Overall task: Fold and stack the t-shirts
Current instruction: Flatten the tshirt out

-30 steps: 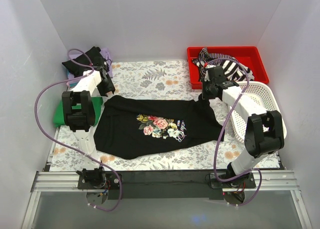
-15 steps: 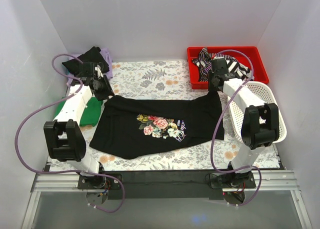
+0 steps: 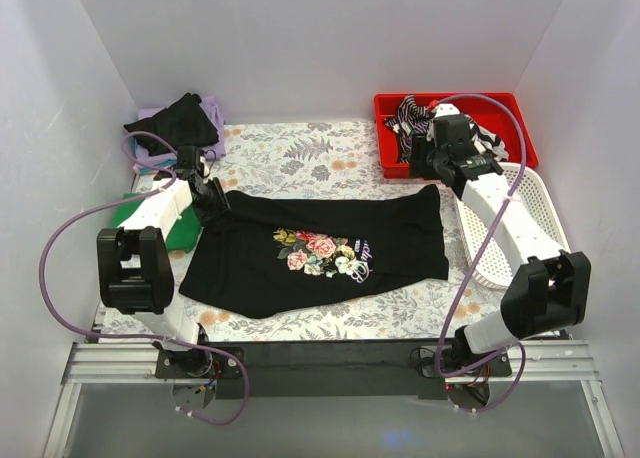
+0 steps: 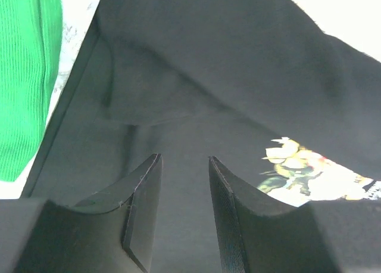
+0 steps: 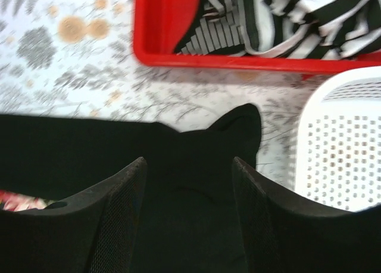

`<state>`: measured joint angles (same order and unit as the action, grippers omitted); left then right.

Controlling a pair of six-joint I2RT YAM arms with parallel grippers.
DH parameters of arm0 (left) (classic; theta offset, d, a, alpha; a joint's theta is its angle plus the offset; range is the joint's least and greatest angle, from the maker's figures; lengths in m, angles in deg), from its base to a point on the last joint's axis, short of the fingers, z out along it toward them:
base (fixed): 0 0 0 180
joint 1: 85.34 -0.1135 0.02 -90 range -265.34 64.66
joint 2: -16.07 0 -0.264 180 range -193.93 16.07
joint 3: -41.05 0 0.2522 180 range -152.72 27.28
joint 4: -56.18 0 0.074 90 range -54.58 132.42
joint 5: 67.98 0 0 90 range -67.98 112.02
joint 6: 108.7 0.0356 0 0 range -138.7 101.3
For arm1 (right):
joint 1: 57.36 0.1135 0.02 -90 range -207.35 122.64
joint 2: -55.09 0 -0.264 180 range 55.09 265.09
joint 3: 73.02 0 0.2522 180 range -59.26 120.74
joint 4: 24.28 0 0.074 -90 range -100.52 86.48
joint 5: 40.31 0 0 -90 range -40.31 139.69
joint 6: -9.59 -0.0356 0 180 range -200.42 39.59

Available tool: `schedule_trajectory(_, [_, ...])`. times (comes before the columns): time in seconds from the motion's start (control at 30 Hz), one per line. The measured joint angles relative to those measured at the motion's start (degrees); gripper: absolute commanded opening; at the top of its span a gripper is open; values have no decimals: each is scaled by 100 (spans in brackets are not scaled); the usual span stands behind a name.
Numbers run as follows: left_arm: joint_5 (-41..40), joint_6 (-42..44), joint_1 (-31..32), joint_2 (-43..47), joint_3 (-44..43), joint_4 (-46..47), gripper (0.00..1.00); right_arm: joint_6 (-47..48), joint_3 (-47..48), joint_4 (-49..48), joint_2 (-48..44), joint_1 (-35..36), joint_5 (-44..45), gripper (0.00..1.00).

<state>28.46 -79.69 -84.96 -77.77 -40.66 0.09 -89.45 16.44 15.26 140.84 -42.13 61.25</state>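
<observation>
The black t-shirt with the floral print (image 3: 320,248) lies spread flat on the patterned table cover. My left gripper (image 3: 207,191) hovers over its back left corner. In the left wrist view that gripper (image 4: 184,158) stands open, with only black cloth (image 4: 178,76) below the gap. My right gripper (image 3: 428,173) is above the shirt's back right corner. It shows open in the right wrist view (image 5: 189,161), and the corner (image 5: 238,130) lies loose under it. A green shirt (image 3: 183,233) lies at the left, and a striped one (image 5: 286,16) fills the red bin.
A red bin (image 3: 505,108) stands at the back right, with a white mesh basket (image 3: 530,193) just in front of it. Black and lilac shirts (image 3: 180,118) are piled in the back left corner. White walls close in three sides.
My right gripper has opened, let go of the shirt's right corner and drawn back toward the red bin. The shirt now lies stretched wider and flatter. The left arm has shifted along the left corner.
</observation>
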Motion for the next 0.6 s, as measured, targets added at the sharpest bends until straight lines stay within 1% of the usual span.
schedule_trajectory(0.1, [-127, -94, 4, -68, 210, 28, 35, -22, -254, -46, -184, 155, -313, 66])
schedule_trajectory(0.2, [-299, -195, 13, -201, 326, 90, 35, -44, -472, -28, -125, 262, -566, 66])
schedule_trajectory(0.6, [-820, -498, 13, -564, 358, 273, 35, -133, -654, -39, -42, 444, -968, 66])
